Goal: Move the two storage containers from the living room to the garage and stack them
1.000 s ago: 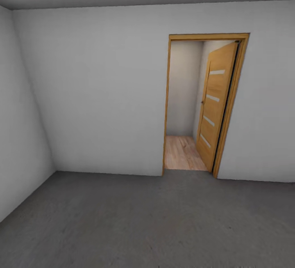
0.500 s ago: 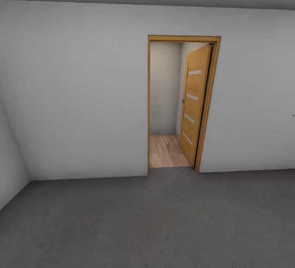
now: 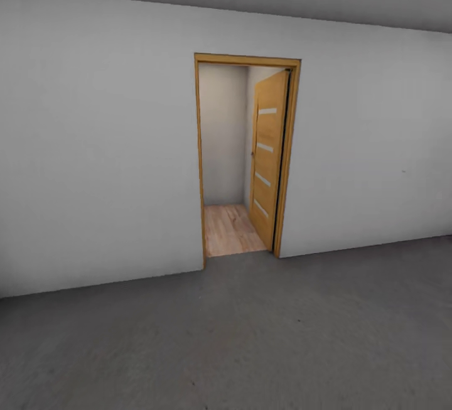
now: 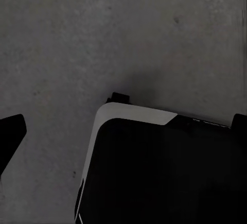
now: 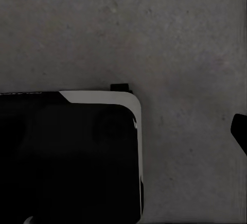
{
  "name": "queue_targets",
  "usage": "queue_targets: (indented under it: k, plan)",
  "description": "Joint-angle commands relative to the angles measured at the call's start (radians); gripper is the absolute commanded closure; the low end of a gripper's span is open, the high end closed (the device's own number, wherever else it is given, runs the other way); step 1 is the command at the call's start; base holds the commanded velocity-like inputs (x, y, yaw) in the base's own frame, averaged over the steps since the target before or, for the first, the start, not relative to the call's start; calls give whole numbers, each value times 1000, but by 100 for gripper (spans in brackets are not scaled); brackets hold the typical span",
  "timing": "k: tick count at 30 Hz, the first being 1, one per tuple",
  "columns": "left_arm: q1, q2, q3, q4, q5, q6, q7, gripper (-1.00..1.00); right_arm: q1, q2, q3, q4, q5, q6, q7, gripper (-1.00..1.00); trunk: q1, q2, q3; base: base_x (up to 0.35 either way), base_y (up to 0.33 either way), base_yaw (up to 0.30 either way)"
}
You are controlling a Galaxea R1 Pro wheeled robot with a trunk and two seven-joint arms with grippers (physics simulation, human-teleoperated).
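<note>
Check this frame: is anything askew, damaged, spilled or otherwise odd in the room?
Nothing stands out. The wooden door stands open, swung into the far room, in its frame, showing light wood-plank flooring beyond. The white wall and the grey concrete floor look unmarked apart from mottling.

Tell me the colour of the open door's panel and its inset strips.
Honey-orange wooden door with pale horizontal strips; the head view shows it best.
</note>
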Motion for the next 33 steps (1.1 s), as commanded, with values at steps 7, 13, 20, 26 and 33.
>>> queue_targets:
  k: [7, 13, 20, 26, 33]
  plan:
    - [0, 0, 1, 1, 5, -2, 1, -100, -1, 0, 8, 3, -9, -5, 1, -100, 0, -1, 0, 0, 0, -291]
    - [0, 0, 1, 1, 5, 0, 1, -100, -1, 0, 8, 3, -9, -5, 1, -100, 0, -1, 0, 1, 0, -288]
    - [0, 0, 1, 0, 5, 16, 1, -100, -1, 2, 14, 2, -1, -6, -10, -100, 0, -1, 0, 145, 0, -112]
    - [0, 0, 0, 0, 3, 72, 1, -100, -1, 2, 17, 2, 1, -7, -11, -100, 0, -1, 0, 297, 0, -14]
    - [0, 0, 0, -1, 2, 86, 1, -100, -1, 3, 17, 2, 2, -8, -11, -100, 0, -1, 0, 319, 0, -2]
